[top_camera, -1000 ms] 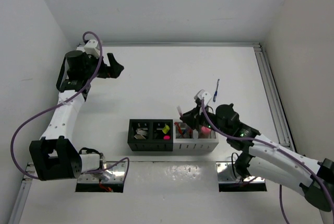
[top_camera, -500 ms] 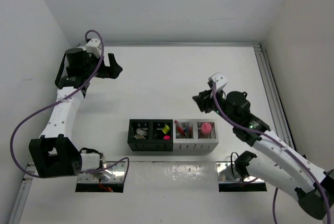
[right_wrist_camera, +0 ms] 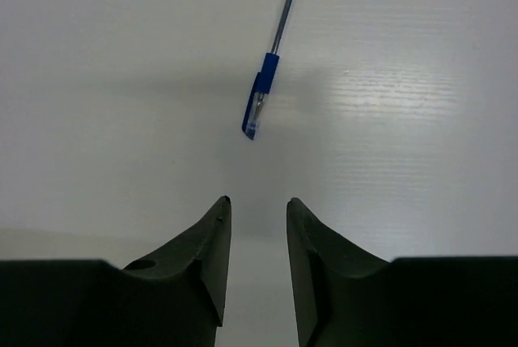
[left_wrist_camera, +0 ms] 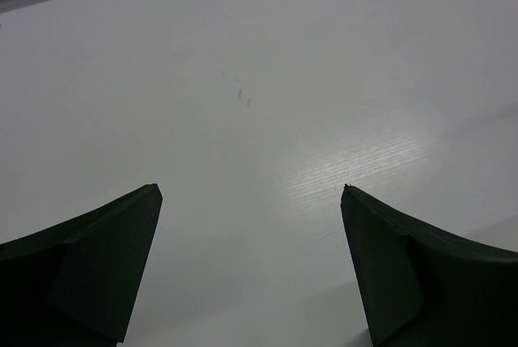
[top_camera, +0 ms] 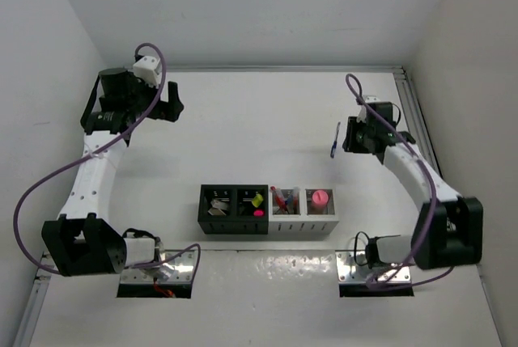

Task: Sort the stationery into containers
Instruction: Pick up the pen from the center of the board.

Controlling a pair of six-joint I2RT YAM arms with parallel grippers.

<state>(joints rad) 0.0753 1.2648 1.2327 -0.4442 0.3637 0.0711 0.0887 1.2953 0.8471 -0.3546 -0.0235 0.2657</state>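
Observation:
A thin blue pen (top_camera: 335, 140) lies alone on the white table at the right; in the right wrist view, the pen (right_wrist_camera: 267, 80) is just ahead of the fingertips. My right gripper (top_camera: 349, 138) (right_wrist_camera: 257, 200) is beside the pen, slightly open and empty. The four bins stand in a row at the near middle. The left black bin (top_camera: 217, 211) holds pale erasers, and the second black bin (top_camera: 252, 211) holds yellow and pink highlighters. The first grey bin (top_camera: 284, 211) holds red and blue pens, and the right grey bin (top_camera: 320, 213) holds a pink-capped glue stick. My left gripper (top_camera: 174, 108) (left_wrist_camera: 251, 189) is wide open and empty at the far left.
A metal rail (top_camera: 421, 129) runs along the table's right edge, close behind my right arm. White walls enclose the back and both sides. Two metal base plates (top_camera: 158, 270) sit at the near edge.
My right gripper has moved away from the grey bins, leaving the glue stick in the rightmost bin, and swung back and right to the blue pen. The left arm barely moved.

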